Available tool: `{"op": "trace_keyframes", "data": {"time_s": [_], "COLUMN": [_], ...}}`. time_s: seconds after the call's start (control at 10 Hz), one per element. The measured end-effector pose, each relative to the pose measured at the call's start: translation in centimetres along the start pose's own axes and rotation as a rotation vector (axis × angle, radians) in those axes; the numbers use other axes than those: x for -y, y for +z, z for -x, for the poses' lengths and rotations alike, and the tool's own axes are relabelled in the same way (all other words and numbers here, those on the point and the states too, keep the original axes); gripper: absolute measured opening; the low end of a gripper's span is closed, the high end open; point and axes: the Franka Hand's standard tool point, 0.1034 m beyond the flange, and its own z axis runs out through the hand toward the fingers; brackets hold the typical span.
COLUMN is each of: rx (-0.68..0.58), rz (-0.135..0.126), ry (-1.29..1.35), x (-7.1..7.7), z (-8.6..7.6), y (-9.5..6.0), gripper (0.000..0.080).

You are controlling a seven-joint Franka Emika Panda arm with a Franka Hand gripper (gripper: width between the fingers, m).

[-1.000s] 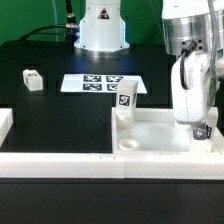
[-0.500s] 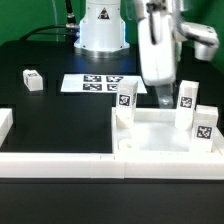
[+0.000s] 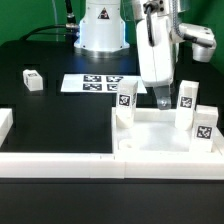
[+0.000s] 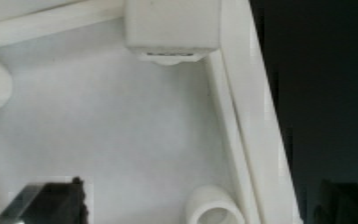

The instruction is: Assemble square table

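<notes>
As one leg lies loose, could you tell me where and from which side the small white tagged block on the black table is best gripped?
Probably grip the small white tagged block leg across two opposite side faces, coming down from above. It lies on the black table at the exterior view's left, apart from the other parts, and its boxy shape offers flat parallel faces.

I'm looking at a glossy white arm (image 3: 155, 55) built of smooth, rounded casings, and its broad white base (image 3: 100, 32) at the far side carries a small black marking near the top, with black cables (image 3: 68, 14) trailing beside it on the exterior view's left. The wrist (image 3: 196, 37) shows a grey metallic section with dark trim. My gripper (image 3: 163, 99) ends in slim dark fingers (image 4: 48, 200), which look blocky and black on the wrist view.
</notes>
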Motion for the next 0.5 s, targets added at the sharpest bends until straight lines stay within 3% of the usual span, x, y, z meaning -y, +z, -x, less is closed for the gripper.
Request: {"op": "trace_keyframes", "data": {"time_s": [0.1,0.2,0.4,0.5], "rx": [-0.002,-0.010,-0.009,-0.011], "rz": [-0.009,-0.021,-0.013,-0.012], "ry": [-0.038,-0.102,-0.220,-0.253], "x": [0.0,-0.6,-2.3,-2.8], "z": [-0.4,-2.3,-5.4,-6.1], "y": [-0.1,-0.6,-2.8,-3.5], "gripper": [0.0649,0.0649,0.0649,0.0649]}}
